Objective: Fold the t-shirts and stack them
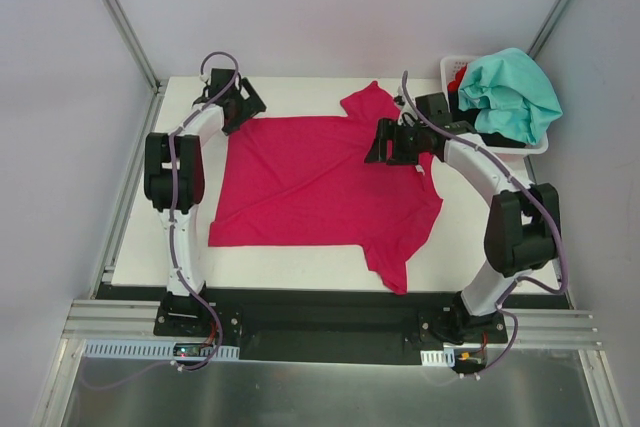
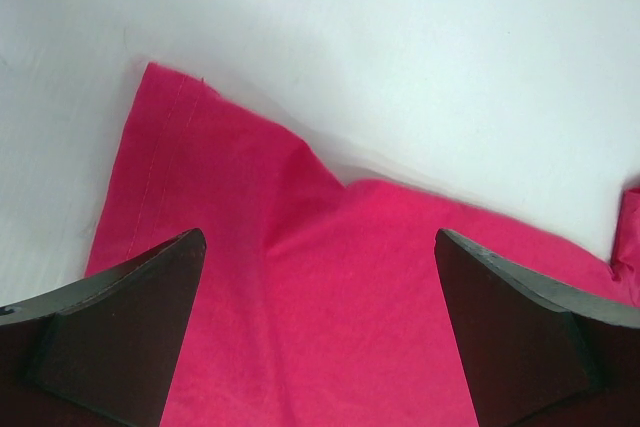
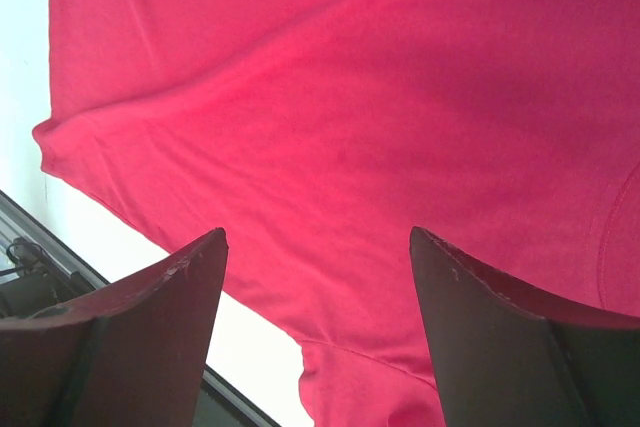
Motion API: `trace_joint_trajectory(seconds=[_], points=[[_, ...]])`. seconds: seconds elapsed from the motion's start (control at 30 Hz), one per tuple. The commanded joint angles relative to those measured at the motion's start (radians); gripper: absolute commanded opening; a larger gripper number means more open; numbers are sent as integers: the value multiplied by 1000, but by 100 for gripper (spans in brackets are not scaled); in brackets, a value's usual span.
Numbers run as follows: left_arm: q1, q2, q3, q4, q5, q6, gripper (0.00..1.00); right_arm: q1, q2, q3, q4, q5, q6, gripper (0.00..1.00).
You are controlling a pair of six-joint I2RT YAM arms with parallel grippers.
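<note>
Open grippers over the spread pink t-shirt
The left gripper, jaws wide apart and empty, hung above the shirt's far-left hem corner. The shirt lay flat on the table, long axis running left to right, hem left, sleeves right. The right gripper, jaws also apart and empty, hovered over the collar end, so each arm was nearest its own end.

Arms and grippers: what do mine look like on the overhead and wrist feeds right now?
Both the left arm and right arm have white links with black joint housings. A thin purple-grey cable loops along each. The left gripper and right gripper have black wedge-shaped fingers tapering to blunt tips.
</note>
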Motion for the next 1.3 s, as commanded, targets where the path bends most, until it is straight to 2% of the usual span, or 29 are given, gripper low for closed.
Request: trace_joint_trajectory(seconds=[0.0,0.1,0.2,0.37,0.7,1.0,1.27], points=[[17,56,62,5,-13,22,99,-24,1,36,85,-61,-14,77],[18,69,71,3,-10,19,99,-41,41,39,181,-139,-11,77],[20,70,68,9,-19,14,99,-55,147,120,217,-219,-13,77],[24,76,65,22,-33,14,99,-90,321,286,214,-238,2,77],[50,113,99,32,-36,26,99,-193,548,493,157,-273,13,80],[61,107,137,29,-17,19,99,-221,661,593,153,-325,114,82],[63,138,174,29,-16,17,99,-238,716,659,149,-351,127,84]])
